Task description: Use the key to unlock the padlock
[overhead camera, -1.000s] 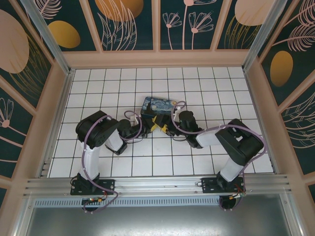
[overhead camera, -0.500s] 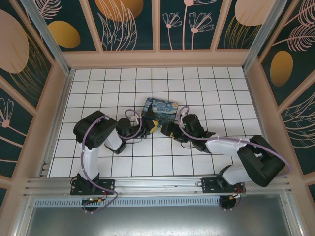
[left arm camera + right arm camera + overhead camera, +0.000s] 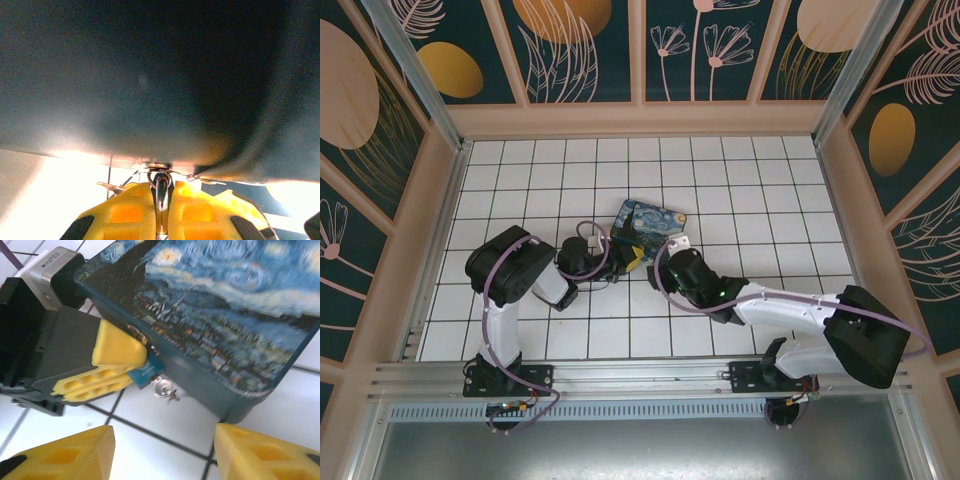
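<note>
The padlock [image 3: 148, 373], a small teal-blue body, hangs at the front edge of the blue painted tin box [image 3: 235, 305]. My left gripper [image 3: 120, 367] is shut on it from the left, yellow fingers clamped over its upper part. A small silvery key [image 3: 164, 388] sticks out of the padlock's lower end. In the left wrist view a metal part of the padlock [image 3: 161, 192] sits pinched in the left gripper [image 3: 161, 187]. My right gripper [image 3: 162, 455] is open just in front of the key, with nothing between its fingers. From above, the left gripper [image 3: 623, 262] and right gripper [image 3: 662, 264] face each other before the box [image 3: 650, 222].
White tiled floor [image 3: 740, 180] lies inside wooden walls [image 3: 640, 120], with an aluminium rail [image 3: 640, 375] along the near edge. The right forearm [image 3: 780, 305] stretches low across the floor. The box's dark blurred side [image 3: 150, 75] looms close over the left fingers.
The right arm has stretched out low and turned its gripper, which has stayed near the padlock. The left arm has stayed put.
</note>
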You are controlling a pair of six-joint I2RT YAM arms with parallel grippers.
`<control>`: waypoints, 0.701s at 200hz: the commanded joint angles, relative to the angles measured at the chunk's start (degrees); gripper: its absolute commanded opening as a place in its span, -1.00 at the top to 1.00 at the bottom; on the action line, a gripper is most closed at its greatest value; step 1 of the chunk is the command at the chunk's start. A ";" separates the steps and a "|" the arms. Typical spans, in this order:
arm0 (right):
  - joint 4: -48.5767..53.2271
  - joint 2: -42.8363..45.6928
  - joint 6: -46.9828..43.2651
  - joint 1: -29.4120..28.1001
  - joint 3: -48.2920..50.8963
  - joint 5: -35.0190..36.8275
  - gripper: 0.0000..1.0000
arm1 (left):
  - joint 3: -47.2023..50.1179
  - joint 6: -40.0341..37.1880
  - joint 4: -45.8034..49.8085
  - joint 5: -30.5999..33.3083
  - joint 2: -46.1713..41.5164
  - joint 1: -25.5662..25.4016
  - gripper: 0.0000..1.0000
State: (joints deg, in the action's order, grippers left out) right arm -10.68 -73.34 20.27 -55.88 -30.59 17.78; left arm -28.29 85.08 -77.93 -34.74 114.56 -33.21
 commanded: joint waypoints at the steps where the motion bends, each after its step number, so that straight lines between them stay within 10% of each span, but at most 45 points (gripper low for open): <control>1: -1.12 -1.70 -7.10 -2.62 0.66 13.18 -0.05 | -1.48 -0.87 -0.15 -1.91 -2.05 0.27 1.00; 140: -5.21 -16.27 -15.32 -6.75 -4.63 21.20 0.04 | -1.33 -2.20 3.66 -2.79 -5.06 0.34 1.00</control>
State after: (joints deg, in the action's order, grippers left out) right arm -14.00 -88.58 7.01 -62.00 -33.21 36.27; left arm -28.93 84.38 -72.82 -36.03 111.02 -33.15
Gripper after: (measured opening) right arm 0.482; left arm 0.098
